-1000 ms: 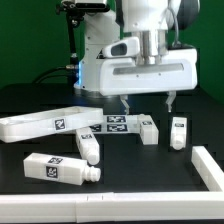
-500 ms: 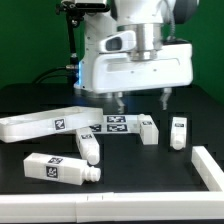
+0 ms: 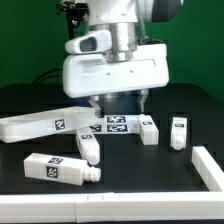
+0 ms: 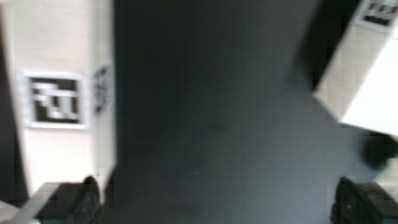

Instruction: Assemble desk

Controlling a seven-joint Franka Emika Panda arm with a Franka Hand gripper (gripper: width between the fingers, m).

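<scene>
white plastic tabletop (image 3: 40, 124) lies flat at the exterior view's left, 4 legs (image 3: 147, 128) loose nearby, gripper (image 3: 120, 101) hovers by its end w/ fingers (image 3: 145, 99) spread wide & empty, so prob the reach-for-tabletop step; next it needs a drop & a square pinch.

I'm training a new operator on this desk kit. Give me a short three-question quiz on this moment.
1. How many loose legs are in the exterior view?
2. True or false: the gripper is clamped on a leg.
3. Which reaches farthest toward the exterior view's left? A) tabletop B) marker board C) gripper
Key: 1) four; 2) false, it is open and empty; 3) A.
</scene>
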